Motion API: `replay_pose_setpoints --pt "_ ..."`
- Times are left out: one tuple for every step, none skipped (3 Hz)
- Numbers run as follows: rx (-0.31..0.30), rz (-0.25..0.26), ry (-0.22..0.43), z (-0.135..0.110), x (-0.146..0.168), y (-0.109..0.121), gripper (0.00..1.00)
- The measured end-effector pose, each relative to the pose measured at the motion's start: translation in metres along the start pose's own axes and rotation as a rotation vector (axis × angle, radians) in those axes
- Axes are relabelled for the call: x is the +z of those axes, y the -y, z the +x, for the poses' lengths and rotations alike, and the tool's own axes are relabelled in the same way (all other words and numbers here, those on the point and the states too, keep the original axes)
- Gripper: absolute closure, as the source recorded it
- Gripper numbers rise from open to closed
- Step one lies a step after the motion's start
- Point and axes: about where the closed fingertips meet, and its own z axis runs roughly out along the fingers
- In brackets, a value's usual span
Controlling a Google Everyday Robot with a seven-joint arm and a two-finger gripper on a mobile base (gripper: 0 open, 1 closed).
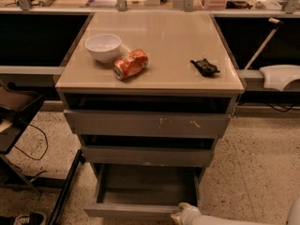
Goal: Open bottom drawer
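The bottom drawer of the grey cabinet stands pulled out toward me, its shallow grey box open and empty, its plain front panel at the bottom of the view. Above it sit the mid-sized grey front and the widest grey front with white scratch marks, both only slightly out. My gripper is at the bottom, at the right end of the bottom drawer's front panel, with the white arm running off to the lower right.
On the beige cabinet top are a white bowl, a crushed orange can lying on its side and a small black object. A dark stand with cables is at the left. Speckled floor lies to the right.
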Motion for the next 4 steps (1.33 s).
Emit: replay_pose_setpoints --pt "-0.005 0.0 -0.003 0.0056 -0.0046 -0.0031 1.0" --pt "-0.006 0.001 -0.003 0.0058 -0.0056 -0.0039 1.0" --pt "-0.011 0.001 -0.006 0.0119 -0.0108 -0.0072 1.0" --pt "-0.011 0.001 -0.006 0.0116 -0.0123 -0.0075 1.0"
